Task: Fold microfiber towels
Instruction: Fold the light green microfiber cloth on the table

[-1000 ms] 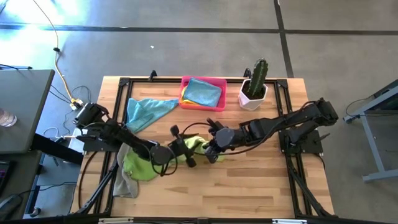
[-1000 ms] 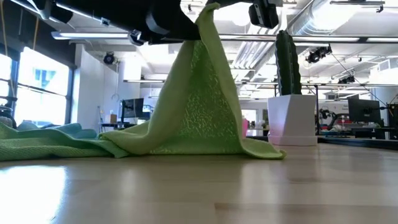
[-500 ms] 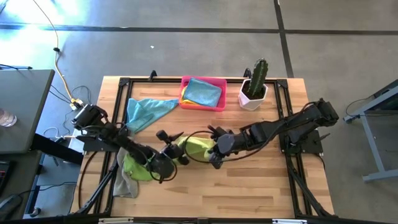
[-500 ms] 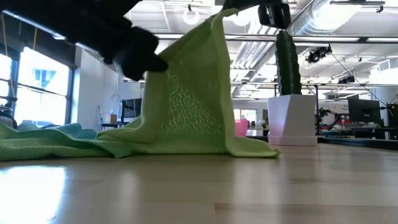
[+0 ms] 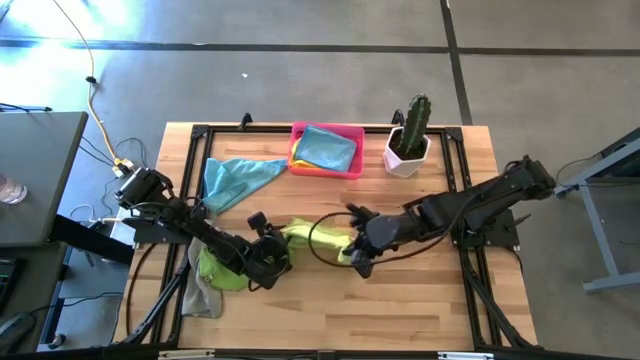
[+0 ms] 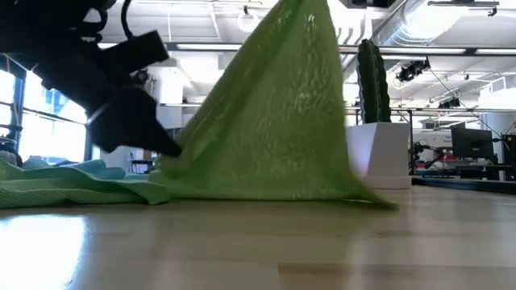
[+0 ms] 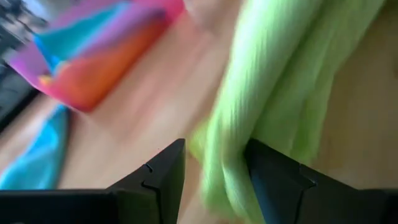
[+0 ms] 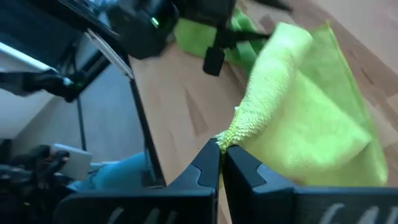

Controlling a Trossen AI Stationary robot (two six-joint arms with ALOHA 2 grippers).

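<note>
- Grey towel (image 5: 203,296) lay at the near left of the wooden table (image 5: 400,310), its corner showing from under a crumpled lime green towel (image 5: 215,270) heaped on top of it.
- Just right of that heap, the left gripper (image 5: 272,262) hung low over the table, its fingers (image 7: 163,175) spread apart with a fold of a second lime green towel (image 5: 322,238) lying between them; whether they were touching the cloth could not be told.
- That second lime green towel stretched across the middle of the table between the two grippers, and in the low view it rose like a tent from the tabletop to a raised corner.
- Right gripper (image 5: 357,259), near the table's centre, had its fingers (image 8: 208,168) pressed together, pinching an edge of the towel and holding it up.
- Farther back on the left, a light blue towel (image 5: 236,178) lay spread loosely on the wood.
- At the far edge, a pink tray (image 5: 352,133) held another light blue towel (image 5: 326,148) folded over a yellow one (image 5: 295,152).
- Right of the tray stood a cactus (image 5: 414,119) in a white pot (image 5: 404,159).
</note>
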